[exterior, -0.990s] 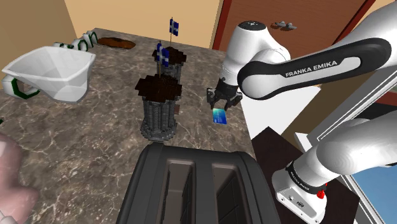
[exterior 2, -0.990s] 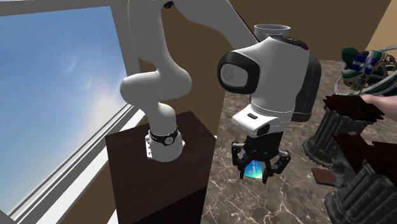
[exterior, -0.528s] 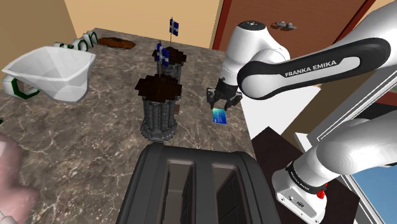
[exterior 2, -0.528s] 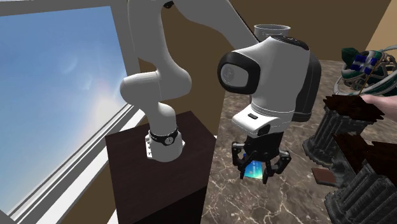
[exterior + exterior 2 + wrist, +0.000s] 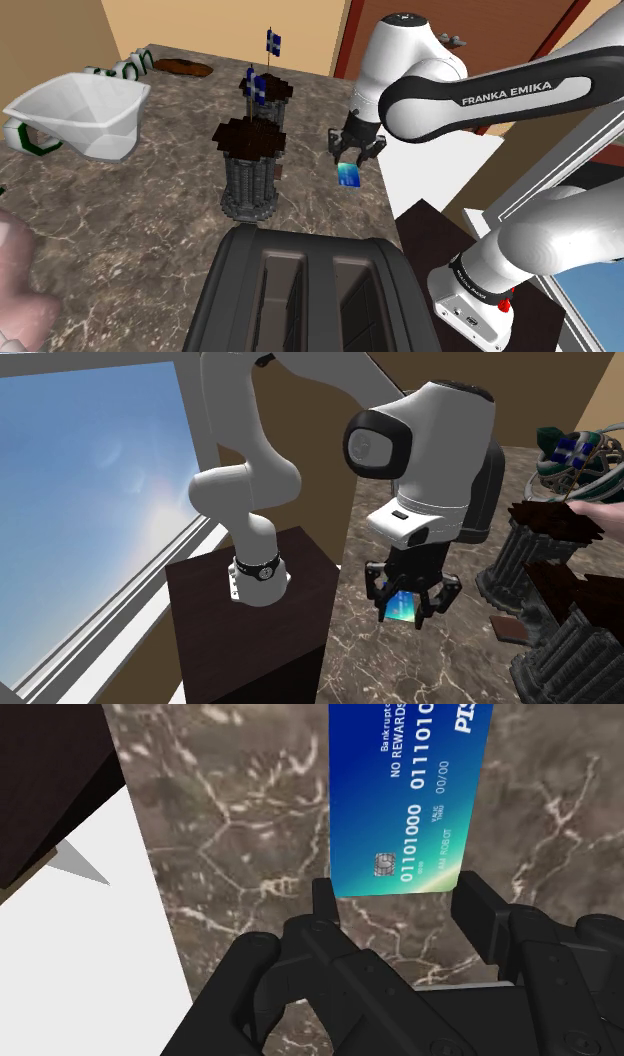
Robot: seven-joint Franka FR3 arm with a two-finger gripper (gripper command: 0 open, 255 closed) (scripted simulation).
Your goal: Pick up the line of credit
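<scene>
The black two-finger tool (image 5: 356, 158) was clamped on the task's thing, a blue bank card with white printed numbers and a small chip (image 5: 349, 177). In the wrist view the fingers (image 5: 322, 899) pressed on the two long edges of the card near its chip end, and the rest of the card reached away from the tool over the brown marble-veined desk (image 5: 150, 220).

In the shoulder view the card hung under the tool at about three o'clock from the dark block-built tower with blue-and-white flags (image 5: 250, 165), near the desk's edge. The black two-slot toaster (image 5: 300, 290) sat at six o'clock from the tower. The white angular jug (image 5: 85, 110) sat at ten o'clock from it, well apart from the card. In the second exterior view the card (image 5: 402, 606) showed between the fingers at about three o'clock from the dark box stand (image 5: 260, 622). It seemed to hang clear of the marble, though no open gap under it could be made out for certain.

The grasp looked made, and the step in hand seemed to be the lift. The next move probably called for a straight, steady rise with the grip kept firm. The hold was only on thin edges near one end, so a jerk or tilt could let the card swivel or slip out. The tower stood near enough that any sideways travel should head away from it.
</scene>
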